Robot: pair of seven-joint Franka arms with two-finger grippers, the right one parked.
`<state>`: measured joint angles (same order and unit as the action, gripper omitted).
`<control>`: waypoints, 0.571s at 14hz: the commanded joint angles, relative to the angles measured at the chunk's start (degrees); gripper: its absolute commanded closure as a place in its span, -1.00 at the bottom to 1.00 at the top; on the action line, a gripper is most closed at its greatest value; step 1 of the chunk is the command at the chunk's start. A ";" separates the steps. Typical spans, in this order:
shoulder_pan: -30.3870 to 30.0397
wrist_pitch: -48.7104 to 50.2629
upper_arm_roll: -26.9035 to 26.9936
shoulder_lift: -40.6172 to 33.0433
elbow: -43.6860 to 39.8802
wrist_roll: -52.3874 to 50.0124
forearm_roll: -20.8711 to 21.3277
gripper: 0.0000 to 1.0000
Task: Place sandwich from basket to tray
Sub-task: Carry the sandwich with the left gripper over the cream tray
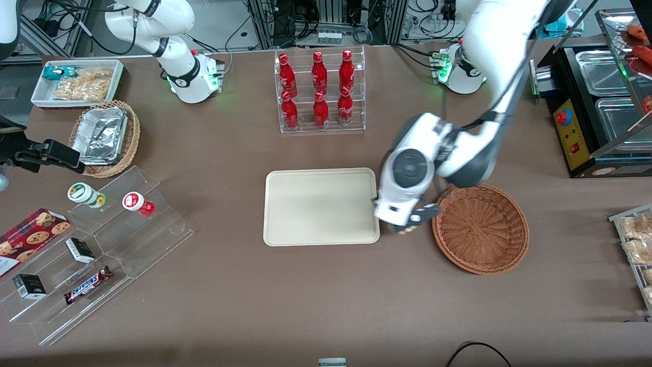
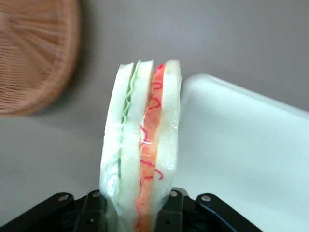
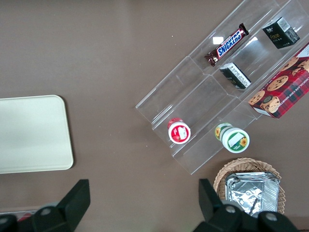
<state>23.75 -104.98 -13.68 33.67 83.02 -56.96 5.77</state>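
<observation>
The sandwich (image 2: 142, 145) is held on edge in the gripper (image 2: 137, 205), whose two fingers are closed against its wrapped faces near the bottom, so that the bread layers and the red and green filling stand upright between the pads. Gripping across the flat faces seems chosen so the soft wedge is squeezed evenly and does not slip out of its clear wrap. In the front view the gripper (image 1: 407, 221) hangs in the gap between the tray (image 1: 321, 206) and the basket (image 1: 480, 228), just beside the tray's short edge at the working arm's end; the sandwich itself is nearly hidden there under the wrist. The basket appears empty, and the tray is bare, so the carry is judged to be well along, with the set-down still to come.

Nothing stands between the gripper and the tray; only the tray's low rim has to be cleared. The basket's rim lies close beside the wrist.

Nearer the front camera, toward the parked arm's end, a stepped clear acrylic display (image 1: 97, 255) holds a Snickers bar (image 1: 87, 284), small dark boxes, two lidded cups and a box of cookies (image 1: 30, 239). Farther from the camera a tan wicker basket of foil trays (image 1: 104, 136) and a white bin of snacks (image 1: 79, 81) are set, and a clear rack of red bottles (image 1: 319, 92) stands farther from the camera than the tray. All are well apart from the path.
</observation>
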 commanded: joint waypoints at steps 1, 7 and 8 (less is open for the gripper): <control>4.28 0.75 -1.07 8.23 -9.97 8.66 0.20 0.38; 8.15 -1.98 -7.06 17.56 -16.31 13.80 -0.94 0.38; 8.51 -2.67 -7.06 18.27 -16.40 13.37 -1.03 0.38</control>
<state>31.09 -107.66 -20.88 48.82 70.43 -44.44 5.34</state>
